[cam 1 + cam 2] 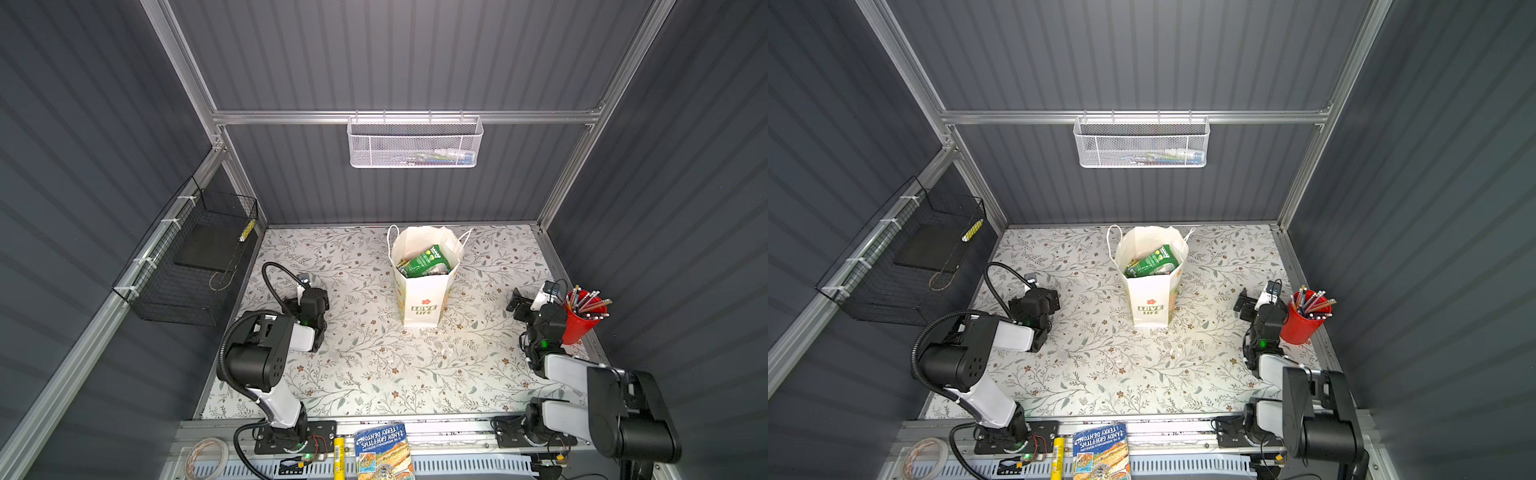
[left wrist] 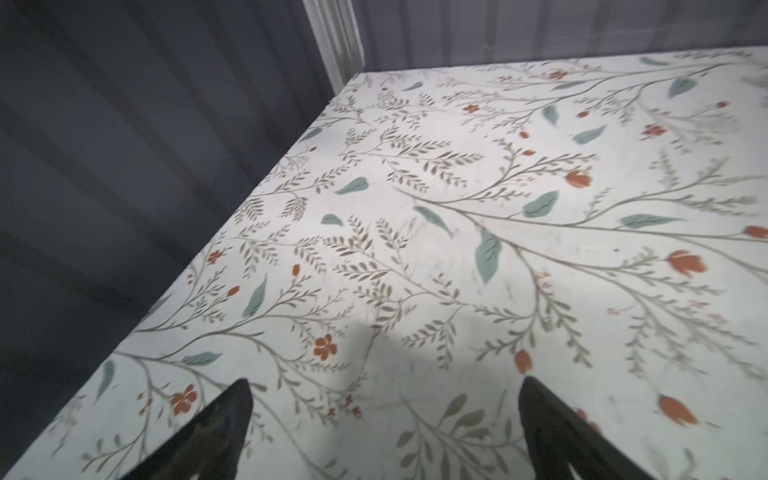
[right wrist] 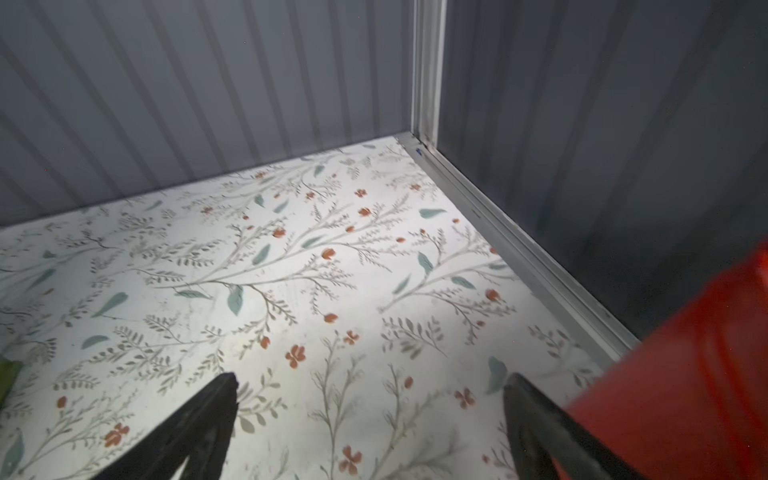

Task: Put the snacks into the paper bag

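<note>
Closest to the camera, a blue-covered book (image 1: 382, 451) is seen lying on the metal rail (image 1: 436, 428) at the front edge. Farther in, the paper bag (image 1: 422, 305) is stood upright near the middle back of the bench (image 1: 374, 374). The snacks (image 1: 424, 262) are packed inside it, with a green one on top.

The bench is covered with a white sheet printed with leaves and little red flowers. Grey ribbed walls (image 1: 395, 62) are set around three sides. A white mesh basket (image 1: 415, 143) is hung on the back wall and a black wire basket (image 1: 187, 266) on the left wall. A red cup (image 1: 579, 324) full of pens (image 1: 590, 301) is stood at the right edge.

The left hand (image 2: 385, 384) is held low over the bench, well apart from the bag, with its fingers spread wide and nothing between them. The right hand (image 3: 370, 377) is spread wide too and is empty, with the red cup just beside it.
</note>
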Controlling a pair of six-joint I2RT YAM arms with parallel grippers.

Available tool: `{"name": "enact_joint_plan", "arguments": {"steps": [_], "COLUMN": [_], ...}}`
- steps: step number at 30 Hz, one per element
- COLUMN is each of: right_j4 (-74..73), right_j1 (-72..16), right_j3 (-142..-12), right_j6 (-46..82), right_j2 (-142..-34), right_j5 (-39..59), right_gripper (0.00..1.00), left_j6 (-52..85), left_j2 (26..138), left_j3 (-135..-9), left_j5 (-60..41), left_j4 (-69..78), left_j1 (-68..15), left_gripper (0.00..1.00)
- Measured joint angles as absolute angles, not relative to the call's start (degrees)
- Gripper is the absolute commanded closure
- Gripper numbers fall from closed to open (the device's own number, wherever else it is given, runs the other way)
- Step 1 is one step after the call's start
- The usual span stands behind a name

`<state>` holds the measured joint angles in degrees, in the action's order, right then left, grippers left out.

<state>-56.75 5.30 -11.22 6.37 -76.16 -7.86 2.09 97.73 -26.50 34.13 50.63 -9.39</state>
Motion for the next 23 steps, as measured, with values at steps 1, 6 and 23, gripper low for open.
{"name": "enact_joint_plan", "arguments": {"steps": [1,6,23], "right_j4": [-61.5,-62.5,-54.7], "right_j1": [5.3,4.9,4.7], "right_j3": [-10.9,-11.2,-19.6], "right_j6": [6.3,5.5,3.4], "right_j2": [-79.9,-83.9,-83.8], "right_j5": [-6.9,-3.1,4.6], "right_gripper": [0.01,0.01,0.01], "left_j6": [2.0,2.1,2.0], "left_j2": [98.0,98.2,98.2], "left_j3": [-26.4,-26.2,-26.1], "left_j5": [32.9,28.6,23.8], "left_j4": [51.0,52.8,53.5], "left_j1": [-9.2,-7.4,-6.4], "left_gripper": [0.00,0.00,0.00]}}
